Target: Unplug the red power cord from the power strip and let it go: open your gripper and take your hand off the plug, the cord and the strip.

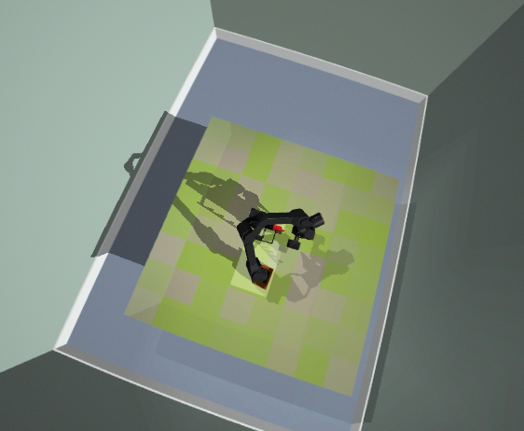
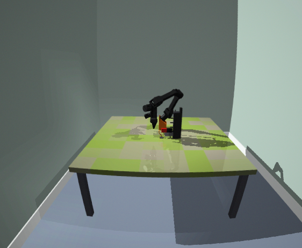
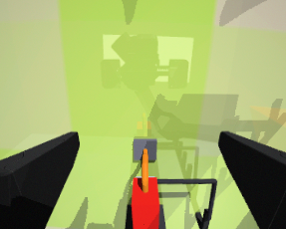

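1. Gripper (image 3: 144,164) spread wide, nothing between the two fingers; matte black, blocky and wedge-shaped, one at each lower corner of the wrist view.
2. Red plug (image 3: 146,201) low in the gap between the fingers, touching neither; boxy, flat-faced, plain glossy red.
3. Thin round orange cord (image 3: 145,169) running from the plug's far face away from the gripper to a small grey square block (image 3: 144,148) on the desk (image 3: 90,114).
4. Dark thin-barred frame (image 3: 189,184) just right of the plug; whether this is the power strip, cannot tell.
5. In the exterior view, gripper (image 2: 153,124) pointing down above the desk (image 2: 114,163), with the red plug (image 2: 164,130) close beside it, apart from the tips, and next to a tall black upright block (image 2: 177,123).
6. Desk top smooth and faintly reflective, checkered in bright green and dull tan squares, on dark straight legs.
7. From the top view, a red spot of plug (image 1: 278,228) beneath the bent black arm (image 1: 273,219).
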